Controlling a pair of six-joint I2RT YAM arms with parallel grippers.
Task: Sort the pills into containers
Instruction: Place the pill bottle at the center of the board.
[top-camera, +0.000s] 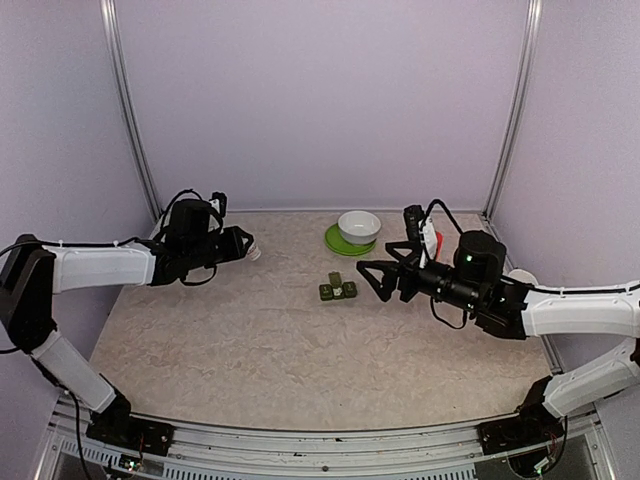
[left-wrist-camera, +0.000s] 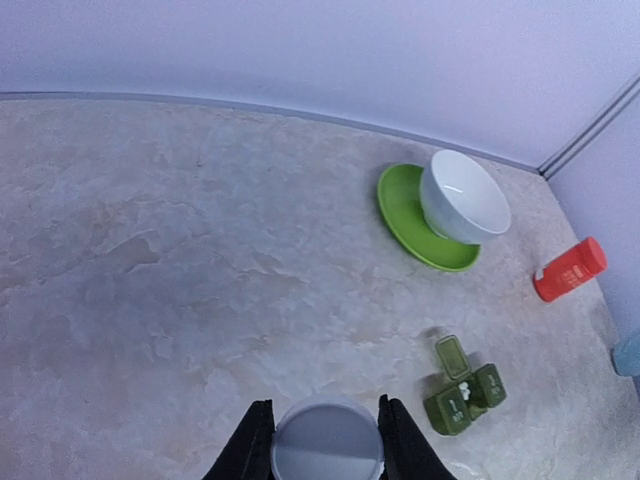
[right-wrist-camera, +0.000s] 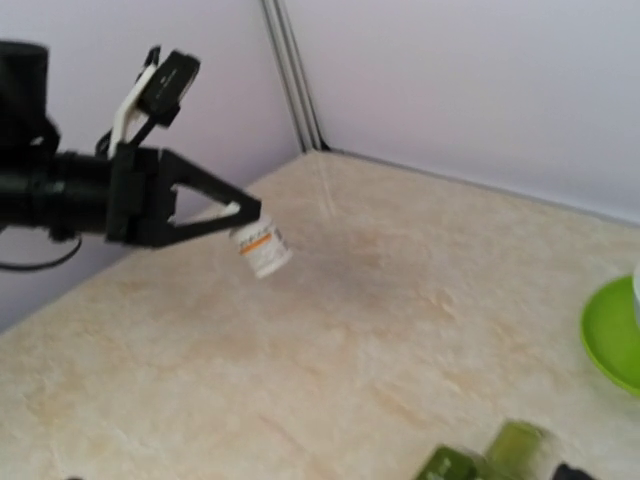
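Top external: left gripper (top-camera: 244, 246) pinches white bottle (top-camera: 254, 250); right gripper (top-camera: 370, 281) spread, containers (top-camera: 338, 291) just beyond its tips. Your careless advance could shove containers, spilling pills (left-wrist-camera: 461, 392).

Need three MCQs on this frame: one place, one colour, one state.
1. The glossy white round bowl sits: A on the round green plate; B on bare table; C in a gripper.
2. The cylindrical plastic bottle right of the plate in the left wrist view is: A blue; B red; C yellow.
3. The left gripper is: A open, empty; B shut on the small white plastic bottle; C shut on a pill.
Answers: A, the bowl rests on the plate; B, its body shows red; B, both fingers clamp the bottle.
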